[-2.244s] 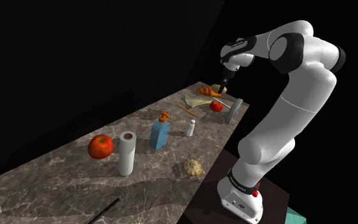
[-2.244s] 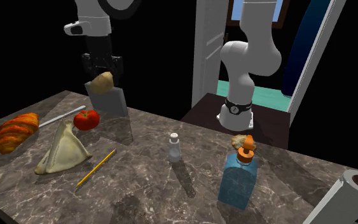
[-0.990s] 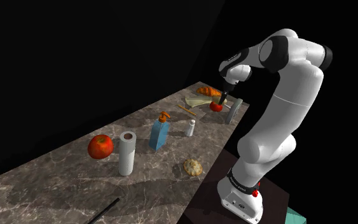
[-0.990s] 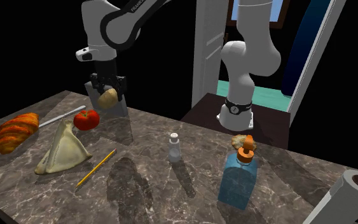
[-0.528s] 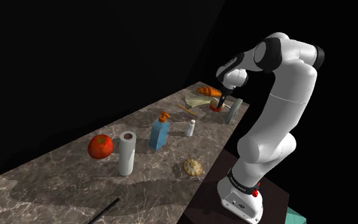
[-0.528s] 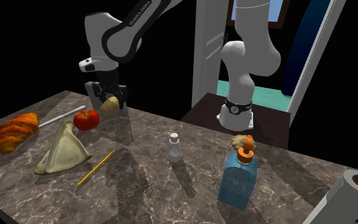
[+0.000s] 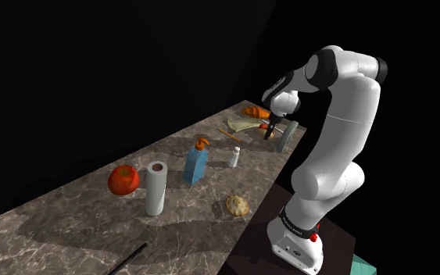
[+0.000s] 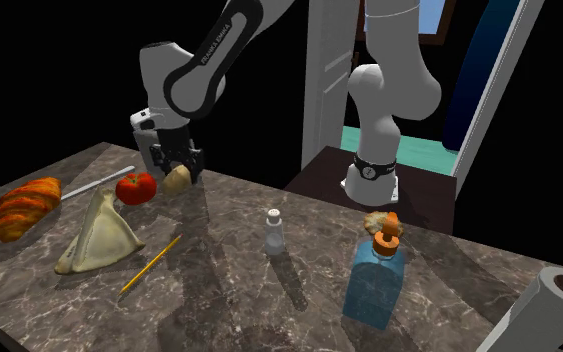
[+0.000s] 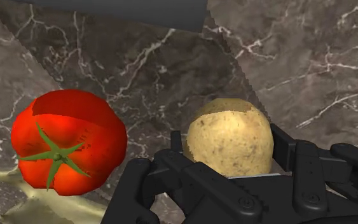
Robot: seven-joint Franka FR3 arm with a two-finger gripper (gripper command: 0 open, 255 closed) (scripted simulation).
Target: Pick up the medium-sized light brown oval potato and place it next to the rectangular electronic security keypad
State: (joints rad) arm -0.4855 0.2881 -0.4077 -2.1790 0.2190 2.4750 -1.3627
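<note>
The black tool points down at the far end of the marble surface, clenched on the light brown potato. In the wrist view the two fingers press the potato from either side. The potato sticks out below the fingertips, low over the surface; whether it touches the marble cannot be told. Its long axis looks roughly level, running from finger to finger, with a slight slant in the second exterior view.

Just beside the potato, on the second exterior view's left, a red tomato sits stem up; the two are close but apart. The grey rectangular keypad stands right behind the tool at the surface's edge.

Farther out lie a triangular pale pastry, a croissant and a yellow pencil. Well apart stand a small shaker, a blue pump bottle, a paper roll and a red apple.
</note>
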